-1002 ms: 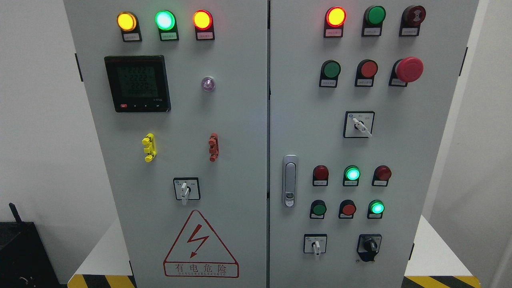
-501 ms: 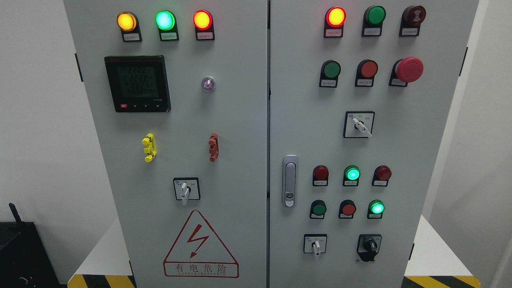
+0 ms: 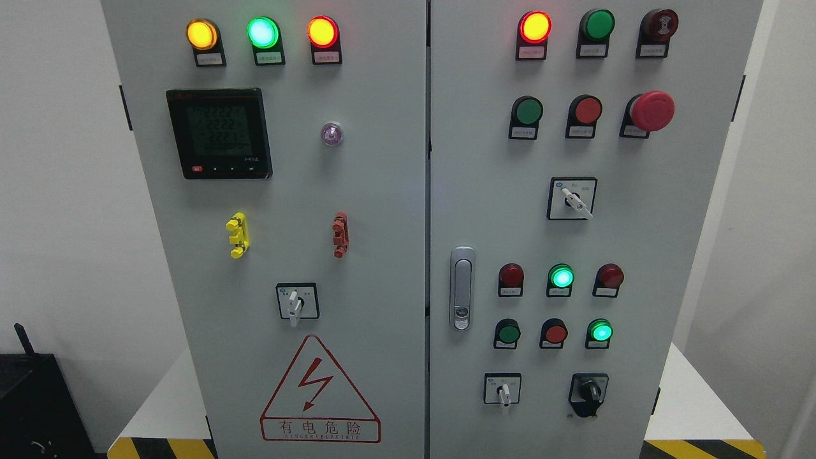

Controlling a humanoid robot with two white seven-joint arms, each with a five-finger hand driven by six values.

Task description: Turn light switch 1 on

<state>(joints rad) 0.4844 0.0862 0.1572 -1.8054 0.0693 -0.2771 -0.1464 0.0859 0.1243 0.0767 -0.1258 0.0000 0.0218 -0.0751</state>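
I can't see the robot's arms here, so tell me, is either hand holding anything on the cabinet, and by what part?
Nothing is shown held: neither hand is in view. The cabinet and its switches stand untouched in the head view.

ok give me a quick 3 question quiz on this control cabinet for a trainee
1. True or false: a robot hand is touching the cabinet.
2. Which top-row lamp on the left door glows green? A) left B) middle C) right
3. Fill in: the big red mushroom button sits on the ____ door.

Key
1. False; neither hand is in view.
2. B, the green lamp sits between the amber lamp and the red lamp.
3. right
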